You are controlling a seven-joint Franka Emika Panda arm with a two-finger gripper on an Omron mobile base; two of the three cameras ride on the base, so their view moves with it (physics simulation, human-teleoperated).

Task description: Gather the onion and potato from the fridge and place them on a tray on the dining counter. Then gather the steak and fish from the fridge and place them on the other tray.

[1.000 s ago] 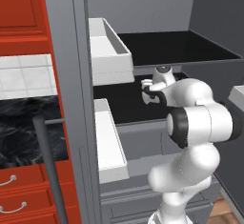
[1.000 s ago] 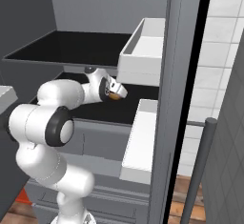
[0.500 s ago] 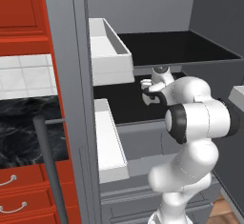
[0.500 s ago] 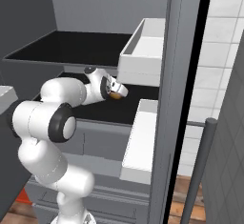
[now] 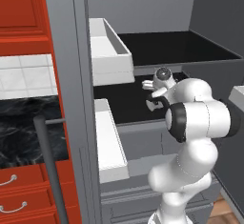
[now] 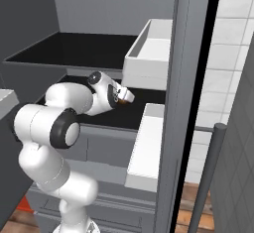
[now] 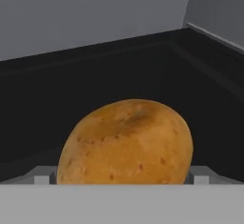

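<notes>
Your arm reaches deep into the open fridge point(image 5: 81, 51), its gripper point(image 6: 122, 95) set low over the black middle shelf point(image 5: 125, 106) so the hand can come at the potato point(image 7: 127, 142) from the side rather than from above, where the upper shelf leaves little room. In the hand view the potato sits between the two fingers point(image 7: 44, 175), which stand fully released on either side of it, not yet pressing its skin; it rests on that shelf, toward the right of the fridge interior. From the right base view a brown patch at the gripper's mouth marks the same potato. The white door bins point(image 5: 108, 51) hang on the left, clear of your reach. By the look of it, you're placed to clench and lift; the onion's whereabouts can't be told.
</notes>
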